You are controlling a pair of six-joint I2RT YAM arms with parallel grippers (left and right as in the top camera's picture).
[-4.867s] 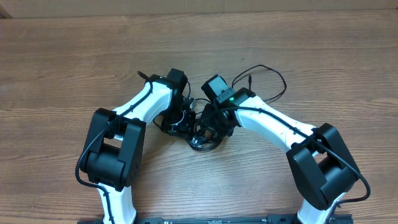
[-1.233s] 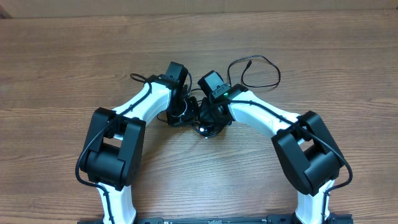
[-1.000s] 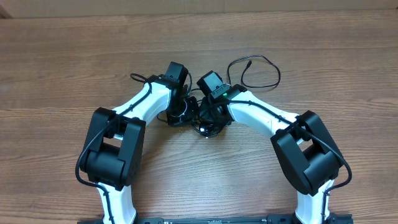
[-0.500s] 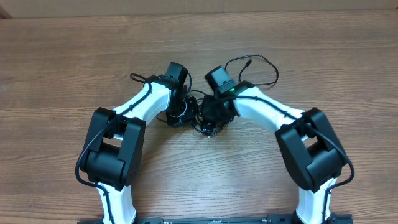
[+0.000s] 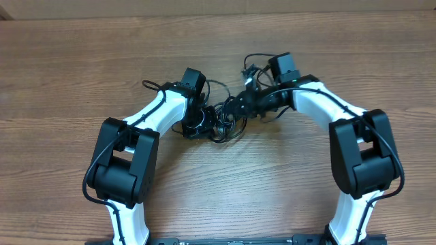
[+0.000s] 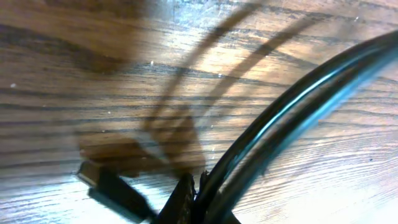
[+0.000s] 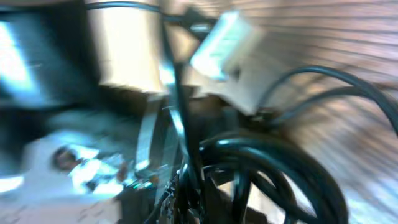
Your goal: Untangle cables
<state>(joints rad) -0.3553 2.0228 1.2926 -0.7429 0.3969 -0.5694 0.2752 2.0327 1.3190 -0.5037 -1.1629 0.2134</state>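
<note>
The cables (image 5: 222, 126) are a black tangle on the wood table between my two grippers, with thin loops trailing up to a small plug (image 5: 249, 69). My left gripper (image 5: 199, 126) sits at the tangle's left side and is shut on cables; in the left wrist view two black cords (image 6: 292, 112) run from the jaws (image 6: 196, 202) up to the right, with a loose plug (image 6: 111, 184) lying beside them. My right gripper (image 5: 236, 109) is at the tangle's upper right, shut on cable strands; its wrist view is blurred and shows black loops (image 7: 273, 155) round the jaws (image 7: 186, 190).
Bare wood table (image 5: 327, 47) lies on all sides. The left arm's own thicker black wire (image 5: 155, 87) sticks out behind its wrist. The two wrists are close together over the tangle.
My right arm has swung up and to the right, drawing cable strands out of the tangle. The big loose loop at the upper right is now partly hidden behind my right wrist. The left arm has stayed put.
</note>
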